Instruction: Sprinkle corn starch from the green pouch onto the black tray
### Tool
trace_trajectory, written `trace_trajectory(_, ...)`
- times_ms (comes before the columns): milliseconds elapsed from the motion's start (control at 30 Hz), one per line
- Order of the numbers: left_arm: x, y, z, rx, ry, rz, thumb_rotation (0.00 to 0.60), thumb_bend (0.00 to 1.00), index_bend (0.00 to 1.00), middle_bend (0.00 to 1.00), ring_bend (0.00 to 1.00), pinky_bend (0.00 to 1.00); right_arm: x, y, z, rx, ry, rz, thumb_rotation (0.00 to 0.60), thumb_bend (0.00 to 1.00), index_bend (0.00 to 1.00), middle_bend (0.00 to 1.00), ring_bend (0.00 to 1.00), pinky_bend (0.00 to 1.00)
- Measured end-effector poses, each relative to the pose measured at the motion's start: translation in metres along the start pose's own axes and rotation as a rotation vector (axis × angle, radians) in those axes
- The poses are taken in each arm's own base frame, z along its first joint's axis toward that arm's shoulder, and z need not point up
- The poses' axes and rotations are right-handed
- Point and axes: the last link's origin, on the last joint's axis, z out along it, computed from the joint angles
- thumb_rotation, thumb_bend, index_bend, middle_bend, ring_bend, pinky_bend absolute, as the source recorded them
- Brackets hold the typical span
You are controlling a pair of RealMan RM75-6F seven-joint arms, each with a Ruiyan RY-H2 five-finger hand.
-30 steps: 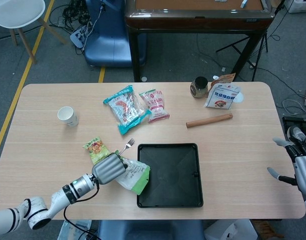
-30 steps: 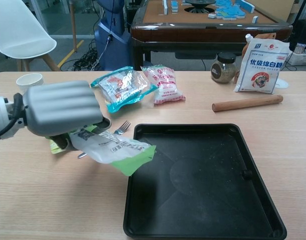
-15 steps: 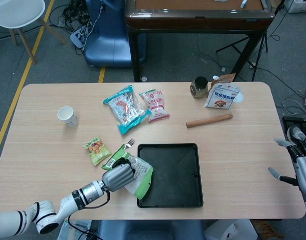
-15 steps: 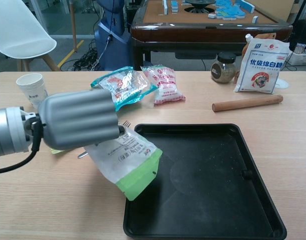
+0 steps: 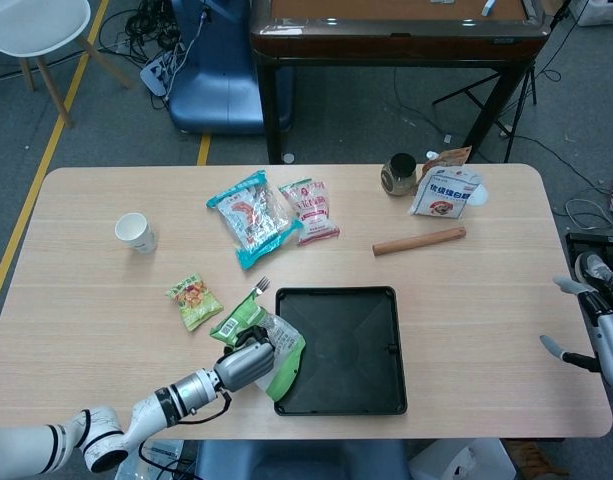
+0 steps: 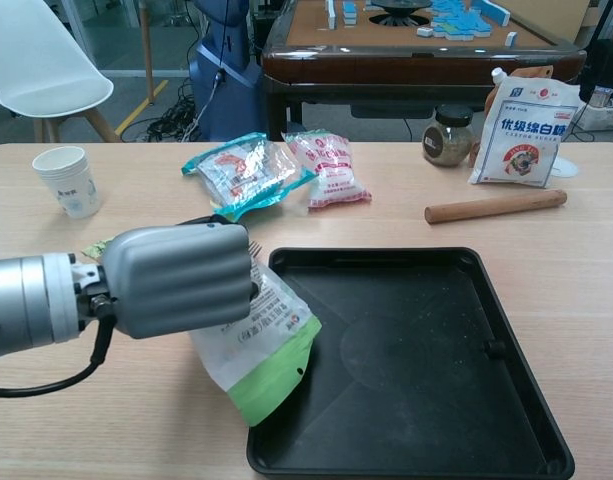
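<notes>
My left hand [image 5: 244, 367] [image 6: 178, 279] grips the green and white corn starch pouch [image 5: 270, 349] [image 6: 261, 349]. The pouch hangs tilted, its green end low and over the left rim of the black tray [image 5: 361, 360] [image 6: 426, 370]. The tray lies flat in the middle front of the table and shows only faint dust. My right hand [image 5: 598, 330] hovers open past the table's right edge, far from the tray, and shows only in the head view.
A fork [image 5: 259, 289] and a small green snack packet [image 5: 193, 301] lie left of the tray. Behind are a teal bag [image 5: 249, 217], a pink bag [image 5: 308, 210], a rolling pin [image 5: 419, 241], a jar [image 5: 397, 174], a white bag [image 5: 445, 192] and a paper cup [image 5: 135, 232].
My left hand has drawn toward the table's front edge with the pouch. The pouch has swung from nearly flat to hanging green end down at the tray's left rim. The right hand stays put.
</notes>
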Motion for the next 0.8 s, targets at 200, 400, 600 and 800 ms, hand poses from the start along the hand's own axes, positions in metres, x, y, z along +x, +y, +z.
trace_trajectory(200, -0.004, 0.004, -0.001, -0.003, -0.061, 0.065, 0.600, 0.39, 0.48, 0.73, 0.75, 0.97, -0.001, 0.001, 0.000, -0.004, 0.002, 0.003, 0.600, 0.06, 0.24, 0.32, 0.16, 0.22)
trace_trajectory(400, -0.004, 0.010, -0.005, -0.017, -0.106, 0.102, 0.600, 0.39, 0.47, 0.73, 0.75, 0.97, -0.002, 0.001, 0.000, 0.000, 0.004, 0.006, 0.600, 0.06, 0.24, 0.32, 0.16, 0.22)
trace_trajectory(600, 0.006, 0.002, -0.006, 0.018, -0.110, 0.084, 0.600, 0.39, 0.47, 0.73, 0.76, 0.97, -0.001, 0.001, -0.001, -0.004, 0.011, 0.006, 0.600, 0.06, 0.24, 0.32, 0.16, 0.22)
trace_trajectory(800, 0.012, 0.005, -0.009, 0.025, -0.100, 0.133, 0.600, 0.39, 0.47, 0.73, 0.76, 0.98, -0.002, 0.003, -0.003, -0.013, 0.012, 0.012, 0.600, 0.06, 0.24, 0.32, 0.16, 0.22)
